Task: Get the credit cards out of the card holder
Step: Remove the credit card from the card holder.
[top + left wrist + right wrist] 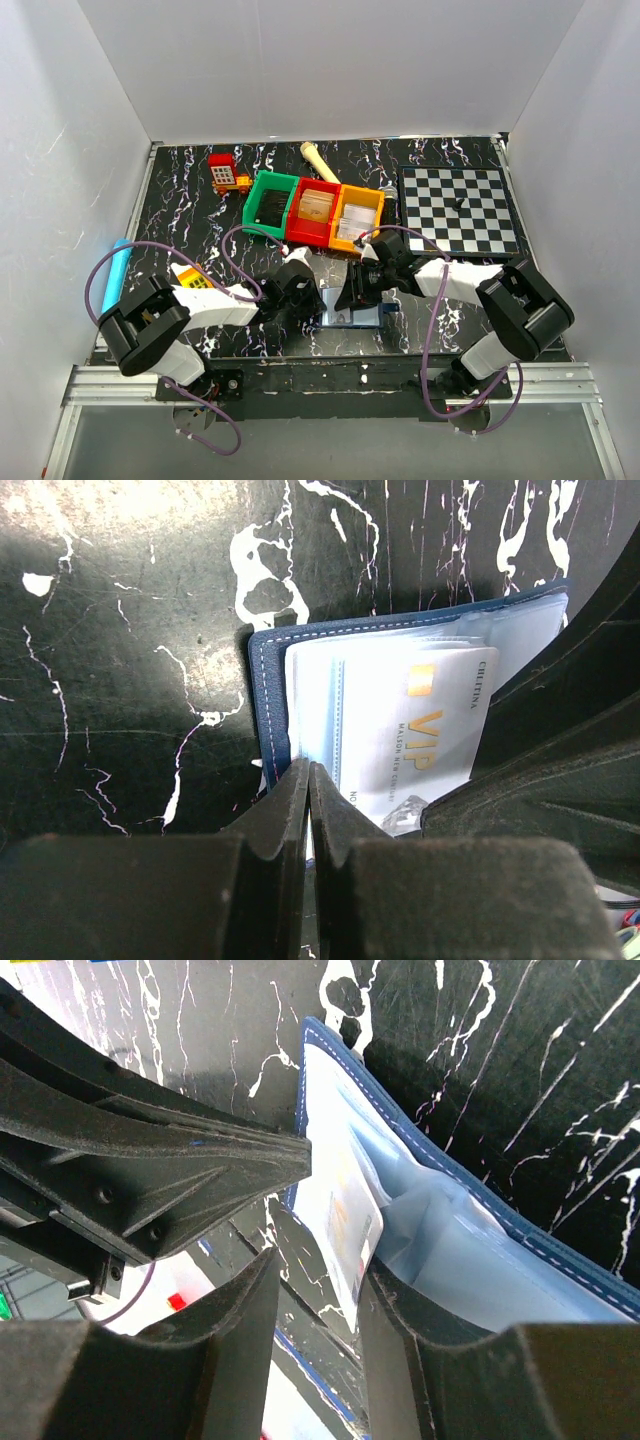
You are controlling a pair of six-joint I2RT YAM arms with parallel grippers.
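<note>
I read this as a lab test cell: plain white enclosure walls point(340, 60), black marble-patterned tabletop point(180, 190), bare aluminium rail frame point(100, 385).

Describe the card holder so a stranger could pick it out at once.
On the black marbled table, look just in front of the row of coloured bins, between the left pincer and the right pincer. The card holder lies there: the only flat navy-blue wallet, open, with pale stitching and a VIP card showing.

top view looks down; both close wrist views share card holder point(310, 710).
</note>
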